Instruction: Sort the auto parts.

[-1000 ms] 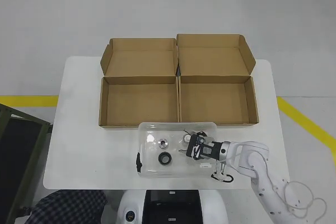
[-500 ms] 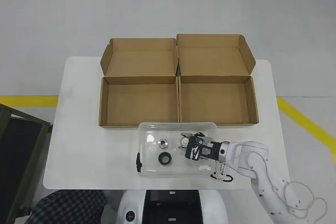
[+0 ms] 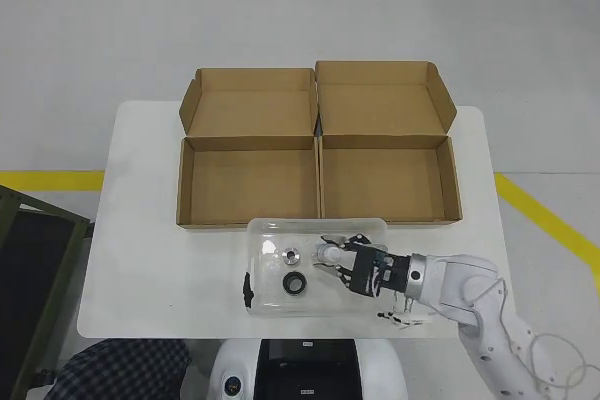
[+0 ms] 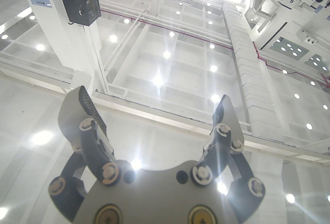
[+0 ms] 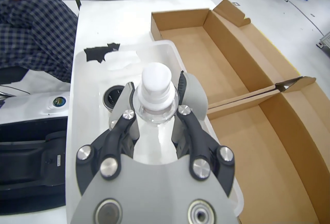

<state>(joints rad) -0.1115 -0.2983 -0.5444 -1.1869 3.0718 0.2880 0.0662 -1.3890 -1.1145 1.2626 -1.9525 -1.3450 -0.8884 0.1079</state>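
The right gripper (image 5: 156,82) hangs over the bin (image 3: 265,228), its jaws closed on a part (image 5: 156,96) with a white cap and a clear, rounded body. The part is over the bin's right half, towards the wall nearest the boxes. It is clear of the bin floor. A black ring (image 3: 296,284) and a small metal piece (image 3: 293,254) lie in the left half, well apart from the jaws.

The left gripper (image 4: 152,93) points at the ceiling, jaws wide open and empty.

The hold looks risky: the jaws pinch a smooth curved shoulder just under the cap, so the part could swivel or slide out during the carry. A low exit could clip the bin wall and drag the light bin across the desk (image 3: 140,250). The left box (image 3: 250,185) and right box (image 3: 385,180) touch along one wall, so a release near that edge could put the part in the wrong one.
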